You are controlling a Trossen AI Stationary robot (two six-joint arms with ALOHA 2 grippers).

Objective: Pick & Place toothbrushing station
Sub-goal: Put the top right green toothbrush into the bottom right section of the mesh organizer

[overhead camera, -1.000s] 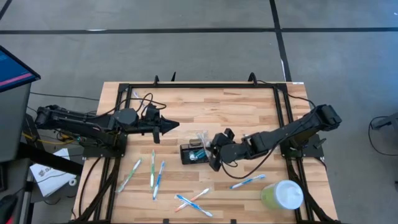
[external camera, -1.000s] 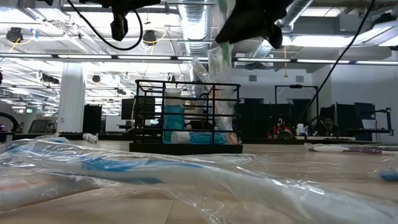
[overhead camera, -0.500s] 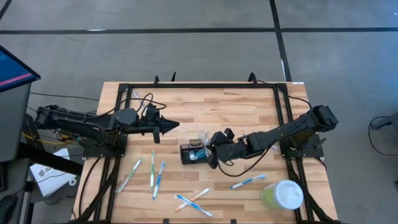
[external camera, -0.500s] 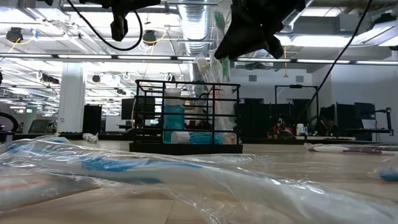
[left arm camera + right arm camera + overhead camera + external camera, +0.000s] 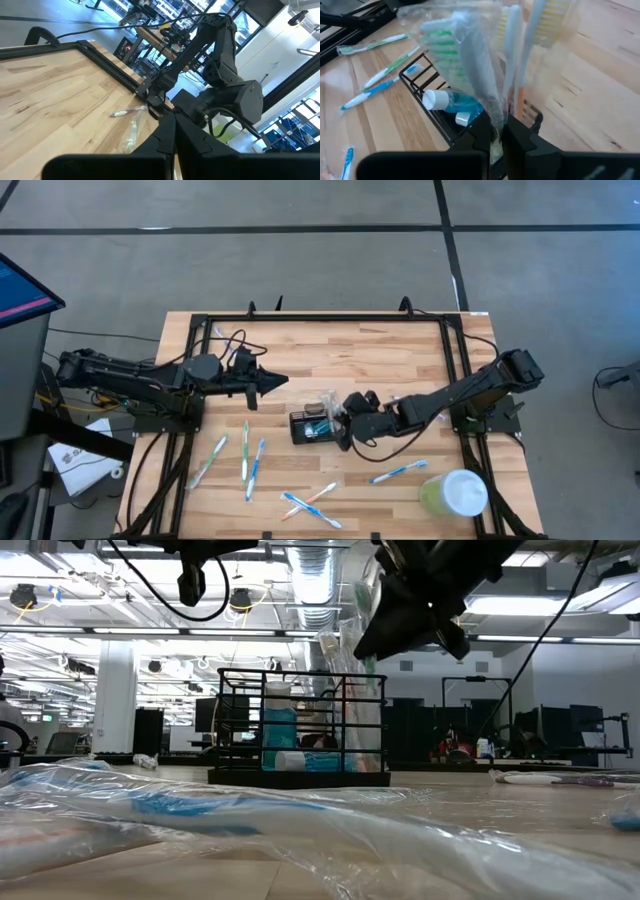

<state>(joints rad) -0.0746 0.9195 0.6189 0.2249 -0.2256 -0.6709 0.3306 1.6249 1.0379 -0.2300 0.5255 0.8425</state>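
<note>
1. Your left gripper (image 5: 280, 381) hangs over the left-centre of the wooden table (image 5: 380, 355), fingers clenched together on nothing. It points toward the middle and is well apart from the station.

2. Wrapped toothbrushes (image 5: 247, 450) lie loose on the boards in front of that arm — thin plastic handles in green, blue and white, each in a clear crinkled sleeve. Two more lie crossed near the front edge.

3. The toothbrushing station (image 5: 313, 426) sits near the table's centre. It is a small black box of wire bars with an open top; the low view shows it upright, resting on the boards (image 5: 300, 730). Blue tubes with white caps lie inside it.

4. Your right gripper (image 5: 338, 418) is directly above the station's right end. The fingers are clamped on a bundle of wrapped toothbrushes (image 5: 485, 80), which stands upright between them in the right wrist view, its clear sleeve glossy and wrinkled. Whether its lower end touches the station, you cannot tell.

5. A further blue-and-white brush (image 5: 398, 472) lies right of the station — beyond it, a pale green cup (image 5: 452, 494) with a round white lid stands at the front right corner.
</note>
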